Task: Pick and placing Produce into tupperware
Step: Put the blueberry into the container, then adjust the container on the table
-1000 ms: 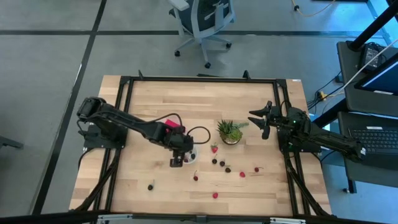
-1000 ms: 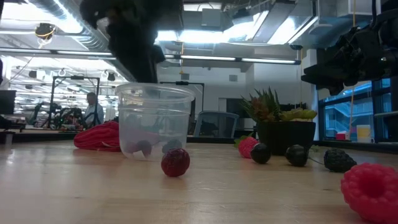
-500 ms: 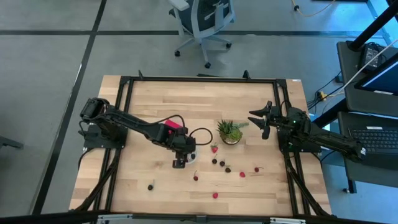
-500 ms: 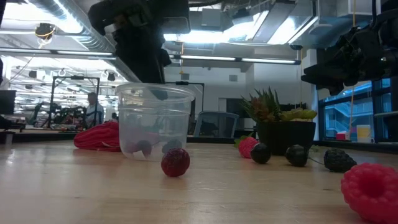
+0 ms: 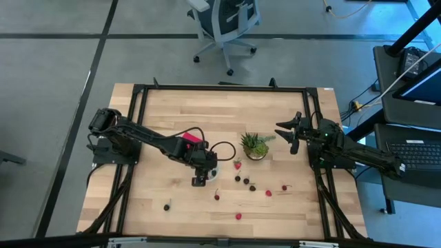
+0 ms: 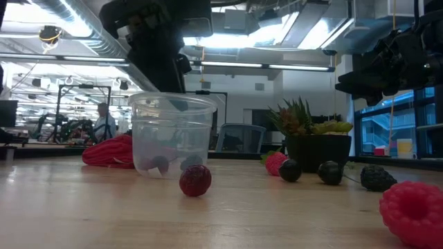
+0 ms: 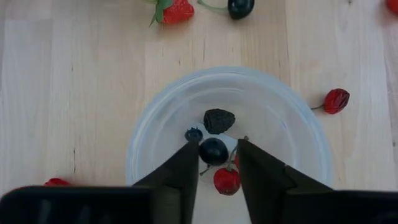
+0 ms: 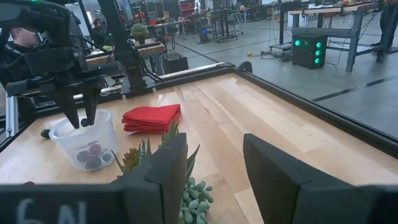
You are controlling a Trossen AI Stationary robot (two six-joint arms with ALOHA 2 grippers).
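The clear round tupperware (image 7: 149, 134) stands on the wooden table left of centre. In it lie a blackberry (image 7: 219, 120), a small blueberry (image 7: 193, 133) and a red cherry (image 7: 227, 180). My left gripper (image 7: 217, 152) hangs over its mouth, pointing steeply down, fingers apart, with a dark round berry (image 7: 213, 151) between their tips. More produce is scattered on the table: a strawberry (image 5: 237, 164), dark berries (image 5: 246, 181), red ones (image 5: 269, 193) and a raspberry (image 6: 196, 180) in front of the cup. My right gripper (image 5: 284, 134) waits open at the far right, holding nothing. My left gripper comes at the tupperware's mouth from above. The dark berry (image 7: 205, 151) lies against the inner side of one fingertip (image 7: 189, 158), with a gap to the other fingertip. I cannot tell whether the finger touches the berry or the berry is falling free.
A spiky green potted plant (image 5: 255, 146) stands right of the tupperware, under my right gripper's reach. A folded red cloth (image 8: 152, 117) lies just beyond the cup. A black cable loops near it (image 5: 222, 146). A black frame borders the table (image 5: 220, 88).
In the low view my left gripper's fingertips have sunk a little, down to the rim of the tupperware, and stay there. The cup and the loose produce have not moved.
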